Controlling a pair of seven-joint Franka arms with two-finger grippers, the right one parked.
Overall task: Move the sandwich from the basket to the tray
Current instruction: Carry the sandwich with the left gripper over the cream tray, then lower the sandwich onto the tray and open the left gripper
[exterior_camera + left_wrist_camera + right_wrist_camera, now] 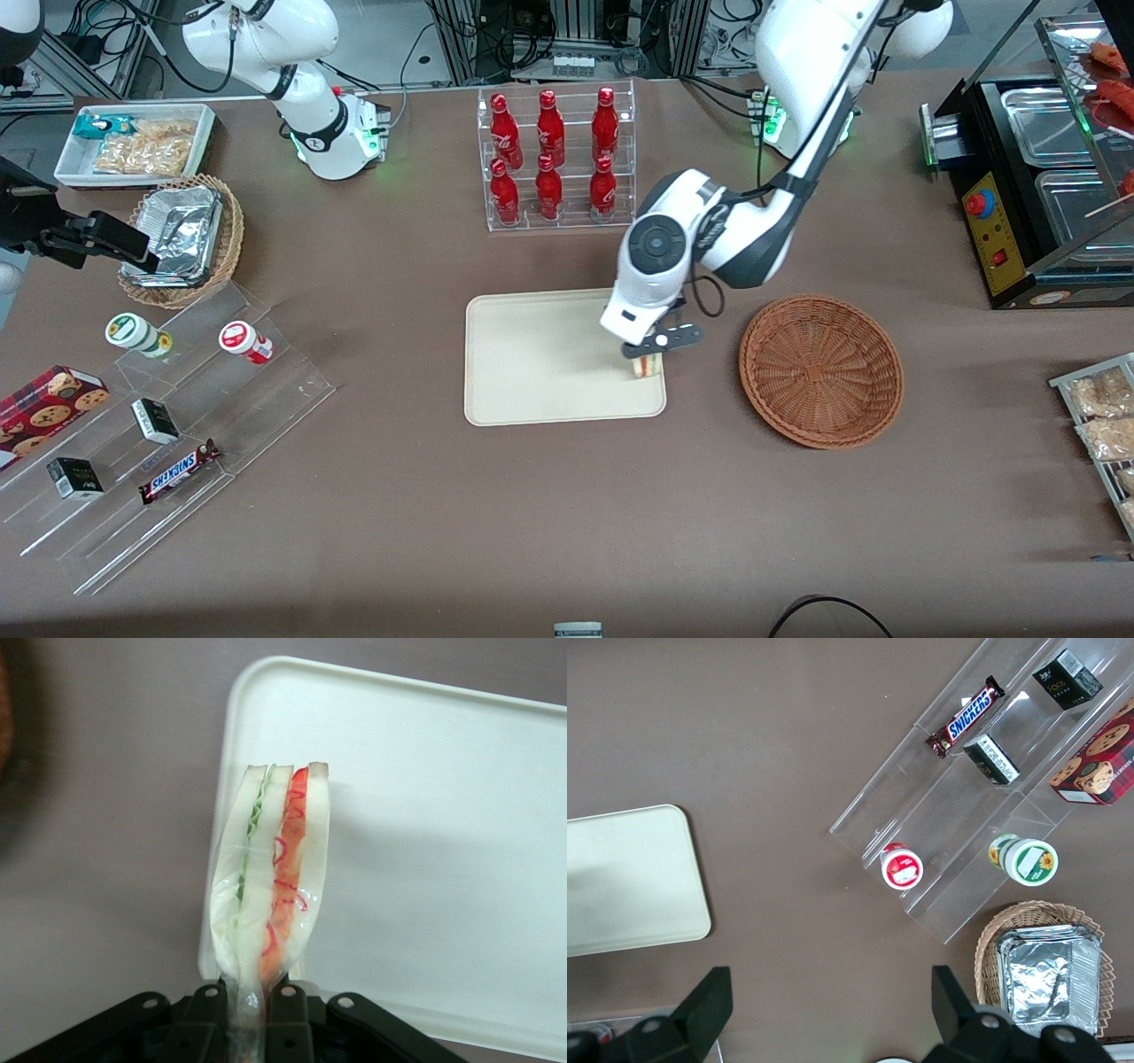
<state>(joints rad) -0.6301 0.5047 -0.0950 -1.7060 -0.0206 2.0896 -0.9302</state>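
Tool (649,353) clamped on the sandwich (270,877), gripping it at one end with the fingers (285,1003) pinched tight; it sits low over the tray (532,372), at the corner nearest the basket (821,369). Basket holds nothing visible, so pick and carry look done. Left to do, by my reading: lower until the wedge rests on the tray, open up, and lift clear of the bench (443,532).
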